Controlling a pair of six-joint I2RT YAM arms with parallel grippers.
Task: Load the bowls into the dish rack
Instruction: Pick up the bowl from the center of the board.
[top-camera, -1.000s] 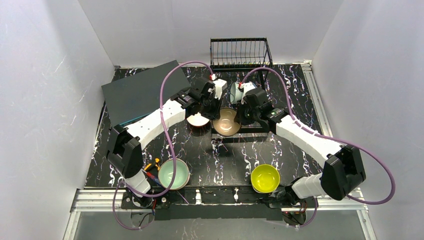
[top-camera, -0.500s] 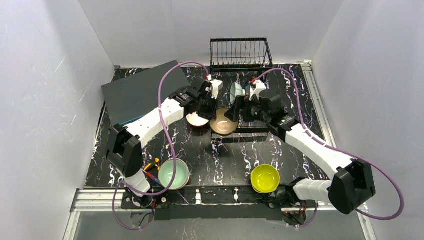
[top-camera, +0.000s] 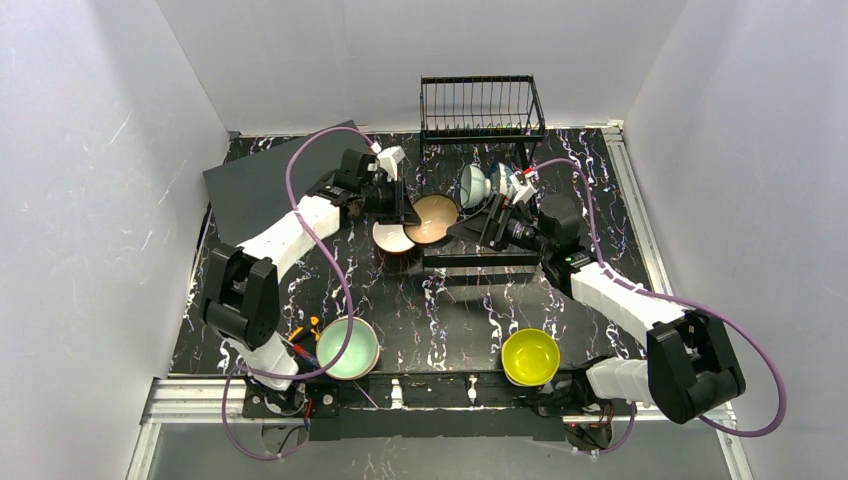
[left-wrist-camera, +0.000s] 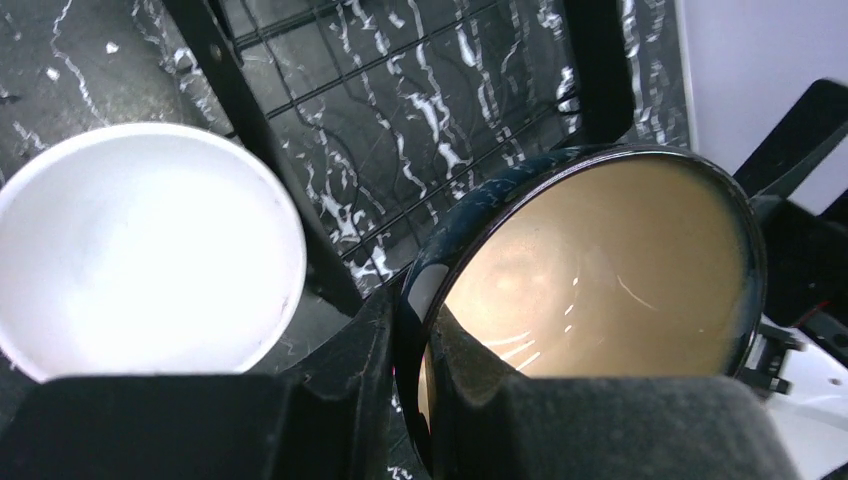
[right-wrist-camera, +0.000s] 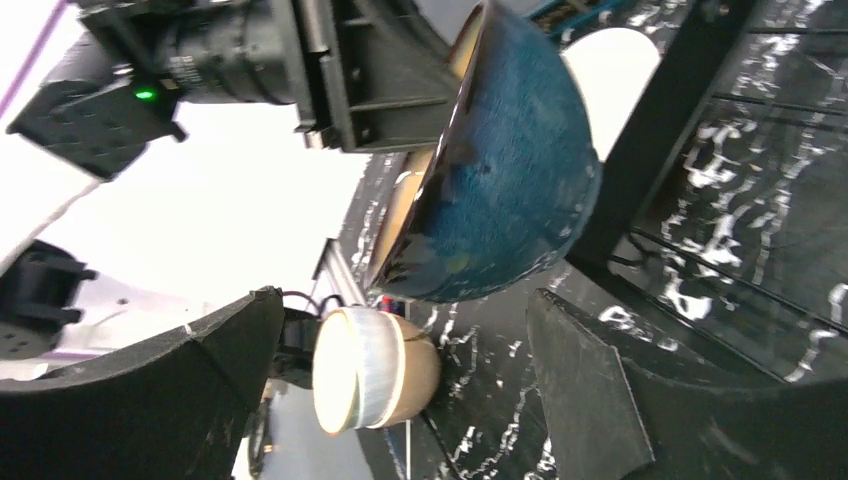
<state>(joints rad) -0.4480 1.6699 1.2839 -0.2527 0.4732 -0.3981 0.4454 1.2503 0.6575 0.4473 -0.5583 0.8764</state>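
Note:
My left gripper (top-camera: 402, 206) is shut on the rim of a dark blue bowl (top-camera: 433, 218) with a tan inside, held tilted above the dish rack's flat frame (top-camera: 470, 258). In the left wrist view one finger is inside the bowl's (left-wrist-camera: 600, 270) rim and one outside. My right gripper (top-camera: 487, 212) stands open just right of it, and its view shows the bowl's blue underside (right-wrist-camera: 510, 170) beyond the spread fingers (right-wrist-camera: 590, 400). A white bowl (top-camera: 391, 238) sits beside the frame. A pale green bowl (top-camera: 473, 185) stands on edge in the rack.
The rack's wire basket (top-camera: 480, 105) stands against the back wall. A dark grey flat box (top-camera: 265, 185) lies at the back left. A mint-green bowl (top-camera: 347, 347) and a yellow bowl (top-camera: 530, 357) sit near the front edge by the arm bases.
My right gripper opened, let go of the dark blue bowl and rose a little. My left gripper carried the bowl slightly back-left, tipping it more upright.

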